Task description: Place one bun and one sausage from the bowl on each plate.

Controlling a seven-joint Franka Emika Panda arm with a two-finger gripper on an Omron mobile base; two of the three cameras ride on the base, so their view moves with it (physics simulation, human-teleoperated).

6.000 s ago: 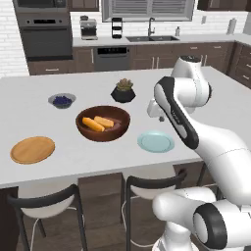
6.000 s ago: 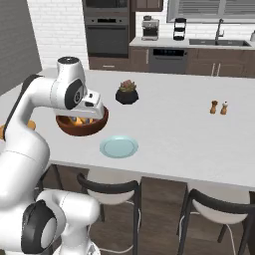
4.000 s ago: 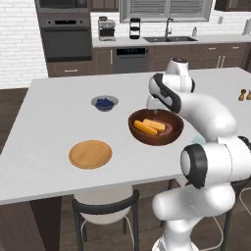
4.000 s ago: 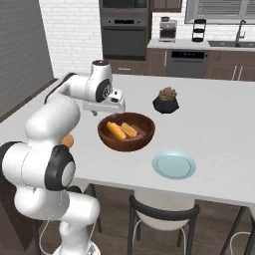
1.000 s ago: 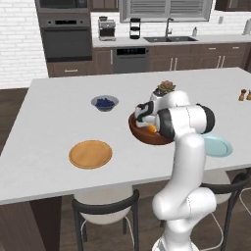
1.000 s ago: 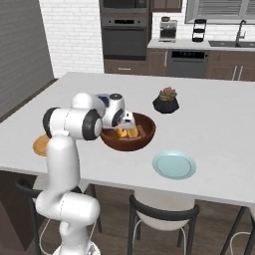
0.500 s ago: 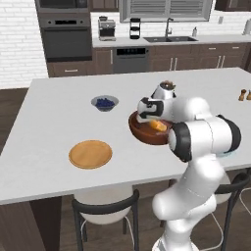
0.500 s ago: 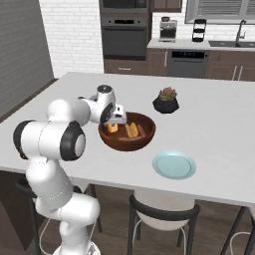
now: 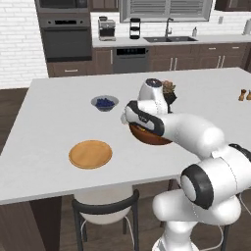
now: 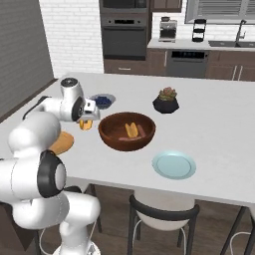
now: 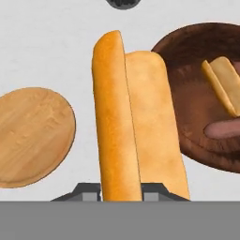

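Note:
My gripper (image 10: pixel 87 118) is shut on a long golden bun (image 11: pixel 126 126), held above the white counter to the left of the dark wooden bowl (image 10: pixel 113 134). In the hand view the bun hangs between the tan wood plate (image 11: pixel 33 136) and the bowl (image 11: pixel 183 93). Another bun (image 11: pixel 222 86) and a pinkish sausage (image 11: pixel 225 129) lie inside the bowl. The wood plate (image 9: pixel 90 154) sits at the counter's front left. The teal plate (image 10: pixel 173 165) lies in front of the bowl, to its right.
A small grey bowl of berries (image 9: pixel 104 103) and a black plant pot (image 10: pixel 167 102) stand behind the wooden bowl. Two shakers (image 9: pixel 243 94) stand far right. Stools (image 10: pixel 162 209) are tucked under the counter's front edge.
The gripper has risen out of the bowl with the bun and swung left, away from the bowl toward the wood plate's side.

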